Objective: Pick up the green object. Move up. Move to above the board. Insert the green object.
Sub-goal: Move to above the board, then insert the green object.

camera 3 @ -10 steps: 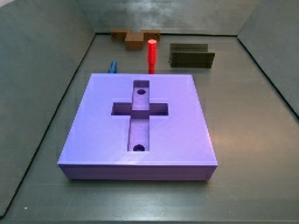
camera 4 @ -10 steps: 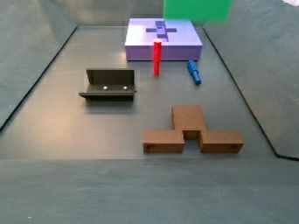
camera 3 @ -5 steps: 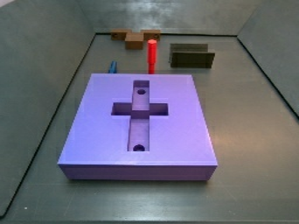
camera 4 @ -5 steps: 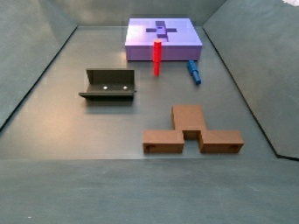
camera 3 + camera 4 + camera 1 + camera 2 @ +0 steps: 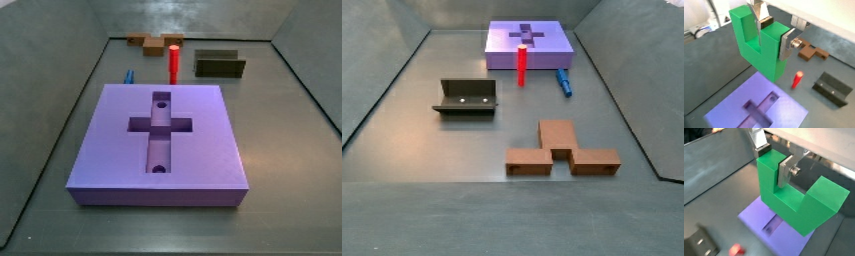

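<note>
The green object [image 5: 756, 50] is a bright green U-shaped block, and it hangs high above the floor. My gripper [image 5: 772, 35] is shut on one of its prongs, with a silver finger plate on each side. Both wrist views show this; in a wrist view [image 5: 791, 203] the second prong sticks out free, and the gripper [image 5: 773, 160] clamps the upright prong. The board [image 5: 751, 107], a purple slab with a cross-shaped recess, lies below the block. It also shows in a wrist view [image 5: 754, 213] and in both side views [image 5: 201, 130] [image 5: 502, 45]. Neither side view shows the gripper or the green object.
A thin red cylinder [image 5: 174, 62] [image 5: 523, 62] stands at the board's edge, with a small blue piece [image 5: 564, 82] beside it. The dark fixture [image 5: 466, 97] [image 5: 221, 65] and a brown block [image 5: 563, 150] sit on the floor beyond. Tray walls ring the floor.
One second ago the green object showed at the top edge of a side view above the board. It has since risen out of that view. Nothing on the floor moved.
</note>
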Motion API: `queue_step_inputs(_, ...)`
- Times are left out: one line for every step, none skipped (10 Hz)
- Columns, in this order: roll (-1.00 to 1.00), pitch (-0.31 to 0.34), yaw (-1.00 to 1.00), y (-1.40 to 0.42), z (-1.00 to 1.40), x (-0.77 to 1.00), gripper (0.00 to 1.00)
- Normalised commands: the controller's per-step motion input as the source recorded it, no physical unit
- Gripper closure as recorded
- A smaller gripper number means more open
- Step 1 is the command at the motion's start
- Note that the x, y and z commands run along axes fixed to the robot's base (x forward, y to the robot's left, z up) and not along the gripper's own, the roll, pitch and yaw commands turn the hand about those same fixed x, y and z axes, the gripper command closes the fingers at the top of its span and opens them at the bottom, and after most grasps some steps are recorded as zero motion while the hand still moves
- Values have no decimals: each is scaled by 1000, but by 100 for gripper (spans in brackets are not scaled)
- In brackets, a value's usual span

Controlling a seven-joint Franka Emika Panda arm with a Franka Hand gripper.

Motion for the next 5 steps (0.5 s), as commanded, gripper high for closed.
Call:
queue_step_inputs(19, 164, 5, -300, 63, 90, 100)
queue_step_inputs(0, 0, 0, 0, -23, 0, 100)
queue_step_inputs(-11, -83, 0, -17, -291, 0, 100)
queue_step_inputs(-19, -97, 0, 0, -577, 89, 100)
queue_step_inputs(0, -77, 0, -29, -789, 191, 100)
